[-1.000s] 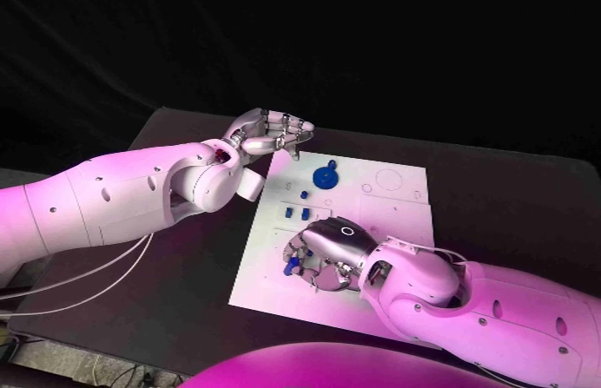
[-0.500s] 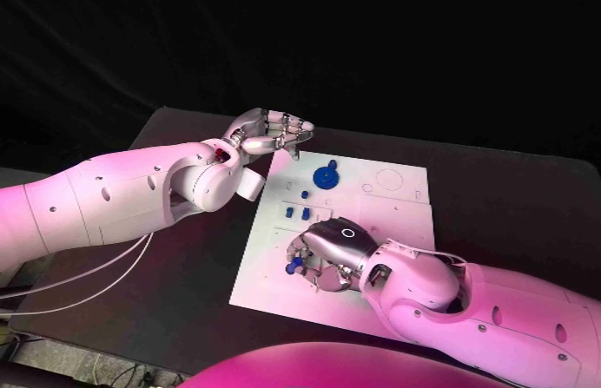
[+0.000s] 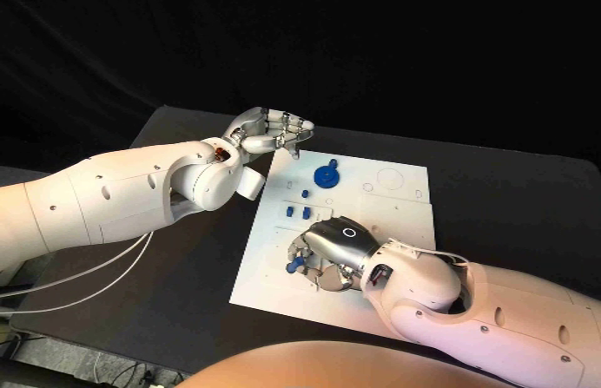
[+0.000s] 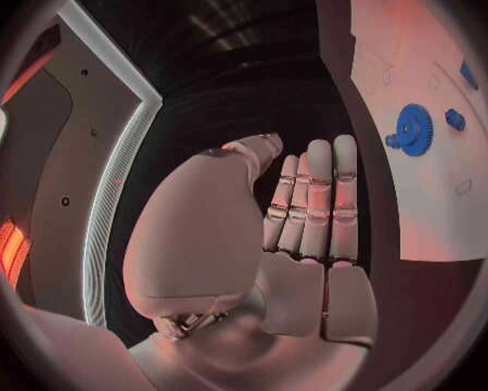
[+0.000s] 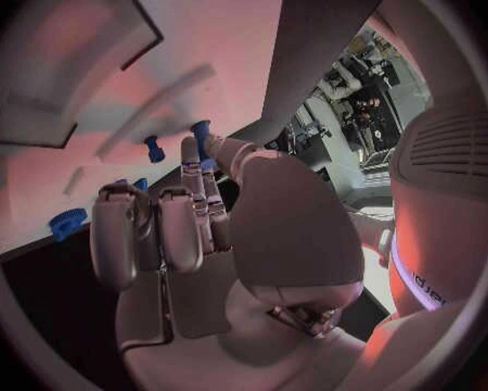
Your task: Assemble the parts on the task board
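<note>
The white task board (image 3: pixel 394 206) lies mid-table. A blue gear (image 3: pixel 326 176) sits on its far part, with small blue pegs (image 3: pixel 297 212) nearer the middle. My right hand (image 3: pixel 333 247) hangs low over the board's near left area. In the right wrist view, its thumb and a fingertip (image 5: pixel 190 148) pinch a small blue peg (image 5: pixel 203 135), also seen as the blue peg (image 3: pixel 294 266) beside the hand in the head view. My left hand (image 3: pixel 268 133) hovers by the board's far left corner, fingers curled in on nothing. The left wrist view shows the gear (image 4: pixel 414 130) beyond that hand (image 4: pixel 309 200).
The board (image 5: pixel 201 35) has shallow cut-out recesses near my right hand, and more blue parts (image 5: pixel 67 223) lie close to its fingers. Black tabletop (image 3: pixel 513 197) surrounds the board on all sides. My left forearm (image 3: pixel 125 197) crosses the table's left side.
My right hand has shifted very slightly over the board's near left area, still with the blue peg. The left hand has stayed where it was.
</note>
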Robot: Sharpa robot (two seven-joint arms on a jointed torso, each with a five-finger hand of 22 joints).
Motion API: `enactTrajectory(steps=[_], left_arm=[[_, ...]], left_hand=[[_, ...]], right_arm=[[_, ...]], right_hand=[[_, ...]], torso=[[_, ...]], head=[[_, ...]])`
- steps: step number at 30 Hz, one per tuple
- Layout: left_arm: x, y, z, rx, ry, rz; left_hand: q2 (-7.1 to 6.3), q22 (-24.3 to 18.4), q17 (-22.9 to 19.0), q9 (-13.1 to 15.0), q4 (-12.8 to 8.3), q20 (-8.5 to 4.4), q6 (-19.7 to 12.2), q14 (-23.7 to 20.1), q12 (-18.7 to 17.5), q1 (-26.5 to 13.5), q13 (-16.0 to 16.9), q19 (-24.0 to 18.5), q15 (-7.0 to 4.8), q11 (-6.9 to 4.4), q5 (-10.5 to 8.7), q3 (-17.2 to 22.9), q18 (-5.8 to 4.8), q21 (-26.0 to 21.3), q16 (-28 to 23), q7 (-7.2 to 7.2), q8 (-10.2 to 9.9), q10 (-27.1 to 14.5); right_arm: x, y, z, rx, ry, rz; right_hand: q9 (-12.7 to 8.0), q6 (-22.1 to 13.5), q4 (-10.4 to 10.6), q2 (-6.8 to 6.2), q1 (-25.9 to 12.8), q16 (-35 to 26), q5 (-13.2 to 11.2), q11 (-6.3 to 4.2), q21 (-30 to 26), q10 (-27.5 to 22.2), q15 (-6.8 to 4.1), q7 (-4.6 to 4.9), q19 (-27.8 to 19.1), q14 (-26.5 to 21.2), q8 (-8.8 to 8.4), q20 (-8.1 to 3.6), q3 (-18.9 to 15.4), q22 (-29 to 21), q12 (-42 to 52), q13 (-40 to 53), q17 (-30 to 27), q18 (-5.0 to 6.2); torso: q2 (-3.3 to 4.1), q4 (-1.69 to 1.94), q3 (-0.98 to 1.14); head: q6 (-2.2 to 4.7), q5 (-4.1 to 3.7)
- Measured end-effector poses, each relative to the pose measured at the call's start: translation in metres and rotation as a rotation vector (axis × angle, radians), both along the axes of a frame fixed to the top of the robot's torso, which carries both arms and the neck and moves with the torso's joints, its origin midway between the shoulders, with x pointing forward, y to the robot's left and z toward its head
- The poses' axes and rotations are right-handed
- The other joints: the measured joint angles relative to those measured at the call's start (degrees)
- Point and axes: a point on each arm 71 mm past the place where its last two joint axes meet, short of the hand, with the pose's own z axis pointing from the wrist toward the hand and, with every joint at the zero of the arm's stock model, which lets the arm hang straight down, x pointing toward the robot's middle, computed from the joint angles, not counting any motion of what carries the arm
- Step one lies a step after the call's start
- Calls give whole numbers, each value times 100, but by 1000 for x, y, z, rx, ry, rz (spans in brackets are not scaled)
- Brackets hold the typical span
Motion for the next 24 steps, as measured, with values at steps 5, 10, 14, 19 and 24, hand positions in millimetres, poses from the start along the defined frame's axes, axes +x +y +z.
enactTrajectory(steps=[5,10,14,19,24], left_arm=[[0,0,0,0,0,-1],[0,0,0,0,0,-1],[0,0,0,0,1,0],[0,0,0,0,1,0],[0,0,0,1,2,0]], left_hand=[[0,-6,0,0,0,19,0,0,0,0,5,-18,0,19,0,0,0,-36,0,0,0,-20],[0,-6,-5,0,0,18,0,0,0,0,5,-18,0,19,0,0,0,-36,0,0,0,-19],[0,-6,-5,0,0,18,0,0,0,0,4,-18,0,19,0,0,0,-36,0,0,0,-19],[0,-6,-4,0,0,18,0,0,0,0,4,-18,0,19,0,0,0,-36,0,0,0,-19],[0,-6,-4,0,0,18,0,0,0,0,4,-18,0,19,0,0,0,-36,0,0,0,-19]], right_arm=[[0,4,-1,-3,2,5],[1,7,-1,-8,5,8],[1,9,-1,-12,7,9],[1,9,-4,-21,12,6],[1,7,-5,-27,14,-3]], right_hand=[[59,-101,32,-32,-142,0,40,23,-33,-22,0,69,0,0,202,0,-32,0,-74,0,-6,0],[328,-180,34,-69,-197,0,41,24,-60,-23,0,96,0,0,218,0,-63,-1,-84,0,-16,0],[327,-279,58,-100,-300,0,53,44,-69,-3,0,128,0,0,127,0,-87,-1,-84,10,-16,0],[246,-446,72,-142,-392,0,63,44,-88,-2,0,133,0,0,10,0,-134,-1,-107,26,-23,0],[189,-645,90,-224,-399,0,62,44,-109,-2,0,122,0,0,-129,0,-184,-1,-137,43,-25,0]], torso=[[2,0,-4],[2,7,-3],[2,7,-4],[-2,4,-5],[-4,0,-4]], head=[[-1,-7],[-13,-14],[-21,-13],[-32,-8],[-36,-7]])
